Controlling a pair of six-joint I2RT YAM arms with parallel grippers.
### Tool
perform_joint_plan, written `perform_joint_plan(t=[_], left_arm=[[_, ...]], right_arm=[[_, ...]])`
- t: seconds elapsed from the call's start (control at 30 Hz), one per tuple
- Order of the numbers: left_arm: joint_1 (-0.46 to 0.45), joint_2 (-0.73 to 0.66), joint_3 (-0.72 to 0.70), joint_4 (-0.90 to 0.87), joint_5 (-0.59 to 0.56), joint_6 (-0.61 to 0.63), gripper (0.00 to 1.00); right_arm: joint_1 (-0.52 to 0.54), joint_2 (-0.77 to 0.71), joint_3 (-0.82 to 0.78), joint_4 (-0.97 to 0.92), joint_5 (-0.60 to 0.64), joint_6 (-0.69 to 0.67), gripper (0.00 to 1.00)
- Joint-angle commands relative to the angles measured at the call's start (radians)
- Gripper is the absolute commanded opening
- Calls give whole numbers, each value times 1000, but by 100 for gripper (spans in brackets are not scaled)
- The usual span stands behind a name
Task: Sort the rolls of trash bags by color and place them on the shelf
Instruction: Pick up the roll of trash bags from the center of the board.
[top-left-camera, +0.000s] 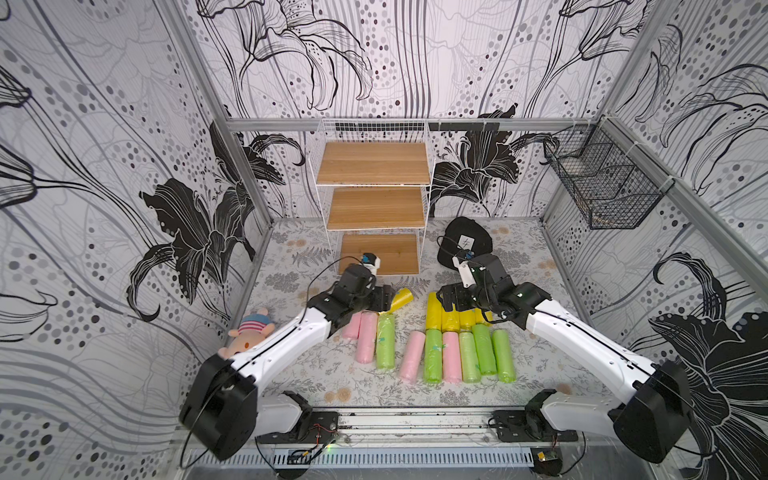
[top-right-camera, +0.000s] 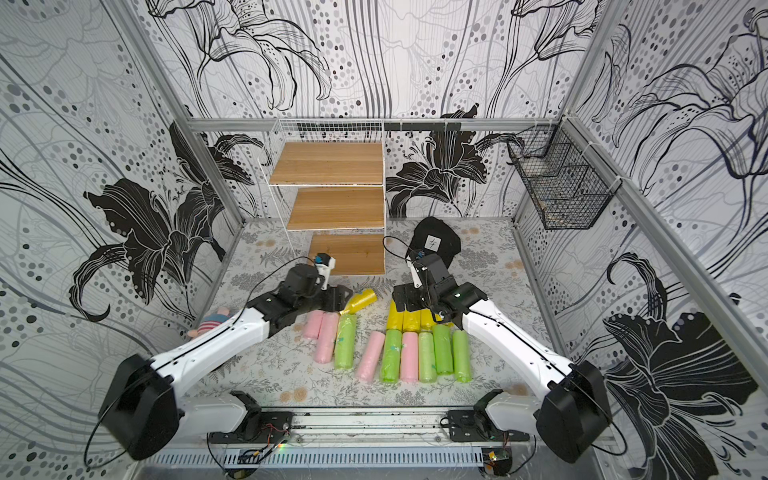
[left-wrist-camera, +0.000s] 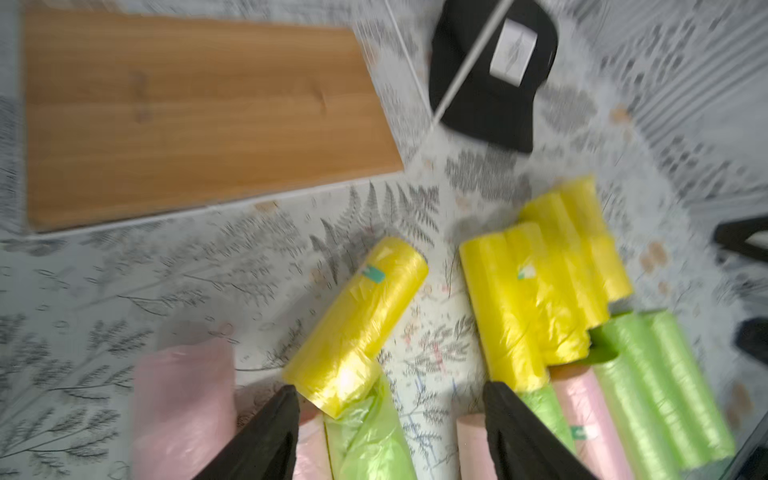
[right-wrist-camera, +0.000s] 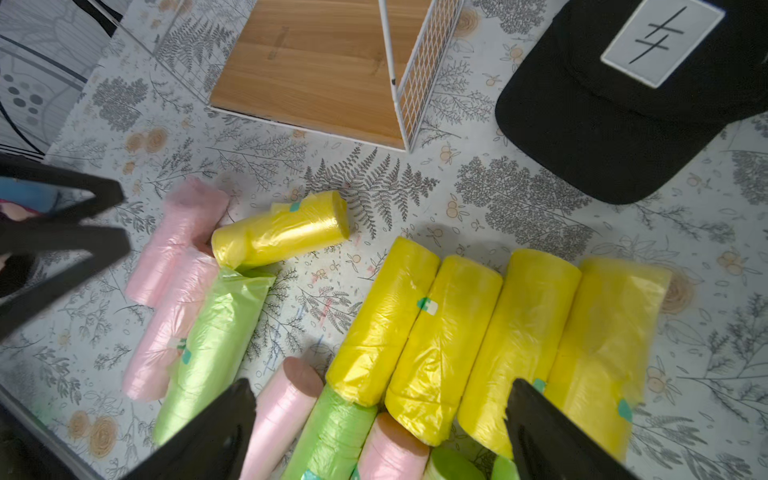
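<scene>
Rolls of trash bags (top-left-camera: 432, 357) lie on the table (top-left-camera: 332, 374), none on the far shelf (top-left-camera: 376, 208) yet.
In a top view the left gripper (top-left-camera: 383, 297) sits by a tilted yellow roll (top-left-camera: 401, 299). Left wrist view: jaws apart, holding nothing; best to grab that roll's middle, not the green roll (left-wrist-camera: 365, 436) under it. Right wrist view: right gripper (right-wrist-camera: 380, 384) wide over four yellow rolls (right-wrist-camera: 478, 332).

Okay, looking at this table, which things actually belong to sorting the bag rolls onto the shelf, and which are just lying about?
Belong to the job: yellow glossy plastic rolls; pale pink plastic rolls; light green plastic rolls; white wire-frame shelf with three wooden boards.
Just lying about: black fabric cap with a white patch; striped plush toy; black wire mesh basket on the wall.
</scene>
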Motion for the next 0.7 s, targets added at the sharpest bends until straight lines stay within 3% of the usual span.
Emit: perform_joint_plan(t=[0.0,0.13,0.33,0.53,0.67], left_arm=[[-11,97,63,-101,-61,184,74],[-13,214,104,-60,14,273,75],[-12,310,179,-109,-100,374,77],[50,369,191,-94,47,417,73],[53,415,233,-94,61,439,71]], right_arm=[[-35,0,-33,-4,-3,-1,97],[-42,1,-60,21,-18,6,97],[-41,14,-81,47,-38,5,97],[-41,44,-88,85,-70,17,97],[-42,56,-98,99,-90,28,97]])
